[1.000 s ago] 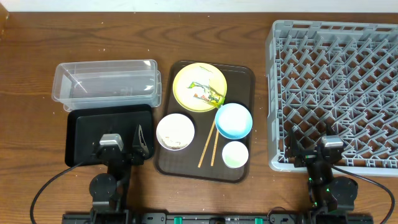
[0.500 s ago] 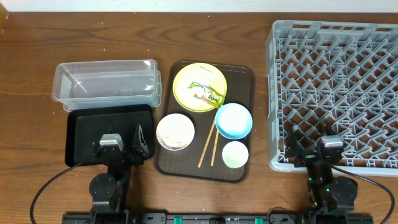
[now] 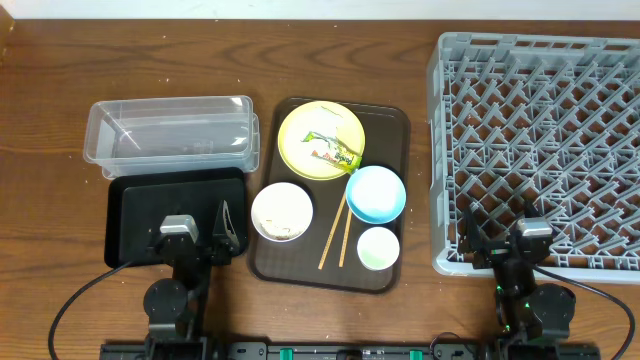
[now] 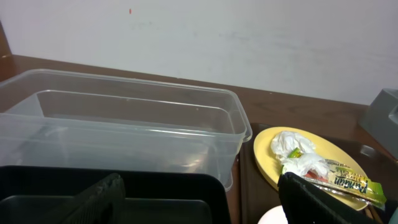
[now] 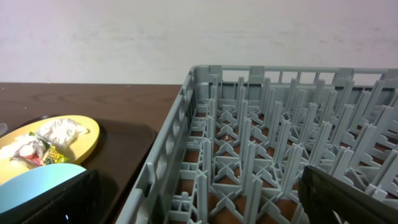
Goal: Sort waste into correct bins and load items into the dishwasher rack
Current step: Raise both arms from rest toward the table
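The yellow plate (image 3: 320,138) holds the crumpled napkin (image 3: 322,132) and the yellow-green wrapper (image 3: 333,156). The blue bowl (image 3: 375,193), white bowl (image 3: 282,212), pale cup (image 3: 378,248) and chopsticks (image 3: 335,232) lie near it. The clear tub (image 3: 170,135) and black tray (image 3: 135,215) are at the left, and the grey rack (image 3: 545,140) is at the right. My left gripper (image 3: 195,235) is open and empty over the black tray (image 4: 186,186). My right gripper (image 3: 500,240) is open and empty over the rack's near left corner (image 5: 261,137).
The dishes sit on a dark brown serving tray (image 3: 390,125) between the bins and the rack. The white bowl has small scraps at its near rim. Bare wooden table lies at the back and far left.
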Controlling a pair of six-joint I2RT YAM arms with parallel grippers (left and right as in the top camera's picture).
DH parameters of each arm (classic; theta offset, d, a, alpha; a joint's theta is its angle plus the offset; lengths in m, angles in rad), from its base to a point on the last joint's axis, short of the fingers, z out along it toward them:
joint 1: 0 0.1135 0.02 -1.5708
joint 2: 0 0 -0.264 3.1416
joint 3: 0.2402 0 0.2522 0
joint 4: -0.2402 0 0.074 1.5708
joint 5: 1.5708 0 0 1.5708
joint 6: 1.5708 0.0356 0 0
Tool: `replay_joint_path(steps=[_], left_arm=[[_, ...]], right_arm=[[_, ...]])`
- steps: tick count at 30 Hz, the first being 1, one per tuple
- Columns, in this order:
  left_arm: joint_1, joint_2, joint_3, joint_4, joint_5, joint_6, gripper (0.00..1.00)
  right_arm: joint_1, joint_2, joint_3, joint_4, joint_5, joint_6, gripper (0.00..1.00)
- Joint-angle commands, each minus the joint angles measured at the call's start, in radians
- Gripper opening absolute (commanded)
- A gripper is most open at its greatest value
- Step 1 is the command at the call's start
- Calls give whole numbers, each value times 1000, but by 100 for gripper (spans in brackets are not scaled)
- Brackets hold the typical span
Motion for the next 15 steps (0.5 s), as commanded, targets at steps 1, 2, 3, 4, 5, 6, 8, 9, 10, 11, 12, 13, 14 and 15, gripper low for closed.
replay_joint_path(steps=[1, 2, 3, 4, 5, 6, 8, 9, 10, 11, 12, 13, 14, 15], left_arm=[[2, 10, 14, -59, 12, -28, 82], [2, 20, 27, -70, 12, -28, 82], [2, 32, 42, -82, 12, -28, 82], [2, 54, 64, -100, 15, -28, 82], [2, 74, 86, -118, 16, -28, 82], [2, 101, 115, -142, 16, -28, 82], [2, 165, 176, -185, 20, -28, 82], [2, 205, 210, -201, 23, -27, 82], [2, 241, 240, -216, 23, -27, 82], [2, 290, 283, -236, 27, -27, 82], [2, 337, 325, -257, 31, -27, 82], [2, 370, 356, -274, 31, -27, 82], [2, 418, 399, -298, 31, -27, 82], [2, 465, 442, -323, 31, -27, 82]], right_arm=[[16, -3, 19, -6, -8, 14, 99], [16, 1, 28, -5, -8, 14, 99], [16, 7, 37, -6, -8, 14, 99], [16, 18, 53, -11, -8, 14, 99], [16, 32, 69, -16, -8, 14, 99], [16, 47, 85, -23, -8, 14, 99], [15, 94, 127, -43, -6, 14, 99], [15, 126, 153, -55, -5, 14, 99], [15, 161, 181, -64, -4, 14, 99], [15, 206, 214, -70, -5, 14, 99], [15, 250, 247, -79, -5, 14, 99], [15, 281, 271, -89, -4, 14, 99], [15, 327, 307, -106, -5, 14, 99], [15, 372, 346, -130, -5, 14, 99]])
